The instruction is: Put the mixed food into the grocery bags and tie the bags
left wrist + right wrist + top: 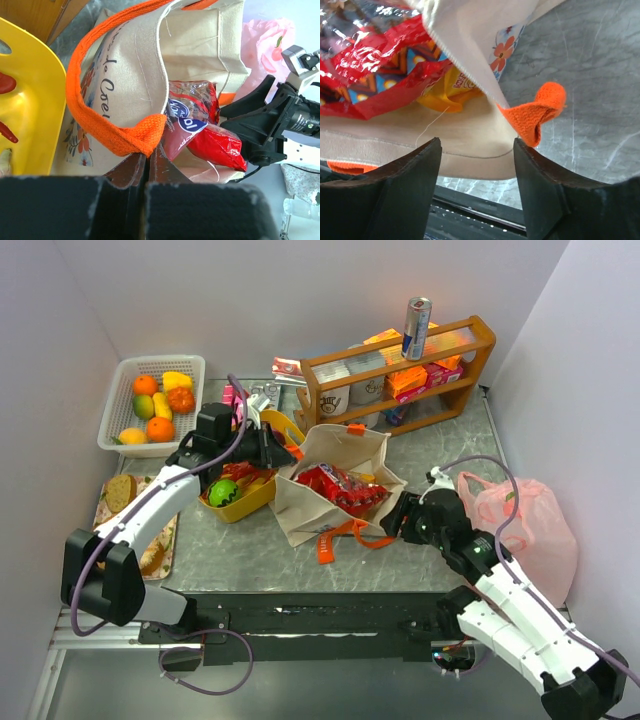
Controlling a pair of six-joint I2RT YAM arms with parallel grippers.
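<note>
The cream floral tote stands open mid-table with red snack packets inside. My left gripper is at its left rim, shut on an orange handle; the pinch shows in the left wrist view. My right gripper is open at the tote's right side; in the right wrist view the tote's rim lies between the jaws, untouched, with the other orange handle beside the right finger. The pink plastic bag lies at the right. The slim can stands on the wooden rack.
A yellow tub left of the tote holds a green ball-like fruit. A white mesh basket with fruit sits at the back left. A wooden rack with boxes stands behind. Bread lies on a tray at the left.
</note>
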